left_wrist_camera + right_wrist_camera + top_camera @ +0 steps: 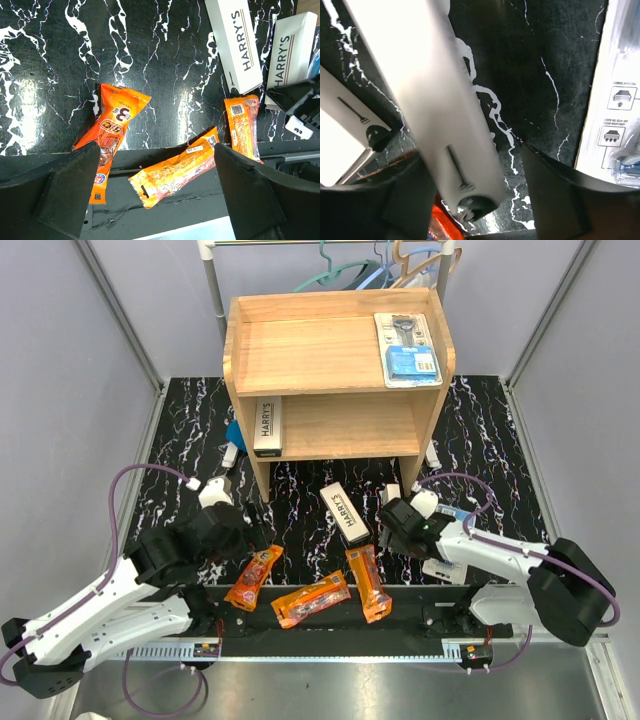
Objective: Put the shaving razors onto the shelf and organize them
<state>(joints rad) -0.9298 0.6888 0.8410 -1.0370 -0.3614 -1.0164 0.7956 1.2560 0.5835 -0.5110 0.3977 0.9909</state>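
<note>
Surveying the workspace from overhead: the wooden shelf [245, 360] stands at the far centre of the black marbled mat [190, 430].

Items on the shelf:
- One blue-card blister pack [407, 350] lies flat on the right side of the top tier.
- The first HARRY'S box [267, 426] lies on the lower tier against the left side panel, its long side running front to back.

Items off the shelf, all on the mat near the arm bases:
- Three orange packets lie in a row: the left packet [254, 578], the middle packet [311, 599] and the right packet [368, 583]. The middle packet lies partly over the black strip [300, 635] along the mat's near edge.
- The second HARRY'S box [345, 512] lies diagonally just beyond the right packet.
- The third HARRY'S box [292, 50] lies just beside the second, on its right.
- A second blister pack [620, 100] lies to the right of the third box, card side up.

Tool state:
- The left gripper [232, 528] hangs above the left and middle packets, with its jaws spread wide and holding nothing.
- The right gripper [392, 523] is down over the near end of the third box, which runs between its fingers. Bare mat shows between the box and the right finger [560, 195], so the jaws are not clamped. Contact on the other side cannot be told — the view is blurred.
</note>
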